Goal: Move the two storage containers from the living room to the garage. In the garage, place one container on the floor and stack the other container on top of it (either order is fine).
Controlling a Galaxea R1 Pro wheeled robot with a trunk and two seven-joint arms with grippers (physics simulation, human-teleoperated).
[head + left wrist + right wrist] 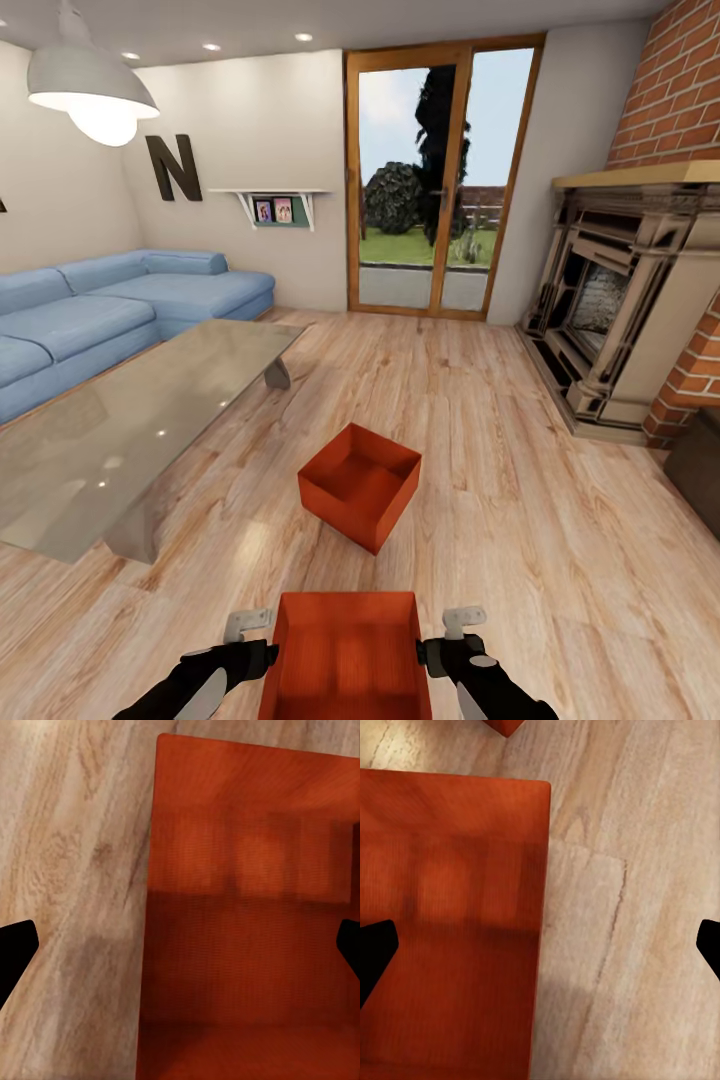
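Both grippers, left and right, flank the near bin, jaws open, seemingly straddling its side walls; the 2nd bin sits ahead on the wood floor.

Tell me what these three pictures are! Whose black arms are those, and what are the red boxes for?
They belong to a robot in a computer game world. The big picture comes from a camera on its head, looking down over both arms. The other two come from small cameras near each hand, looking along its fingers.

The robot is in a living room with a wood floor, a blue sofa, a glass table and a brick fireplace.

One red box sits between its left gripper and right gripper. Both grippers are open, one on each side wall. A second box sits farther off on the floor. Both boxes must go to the garage.
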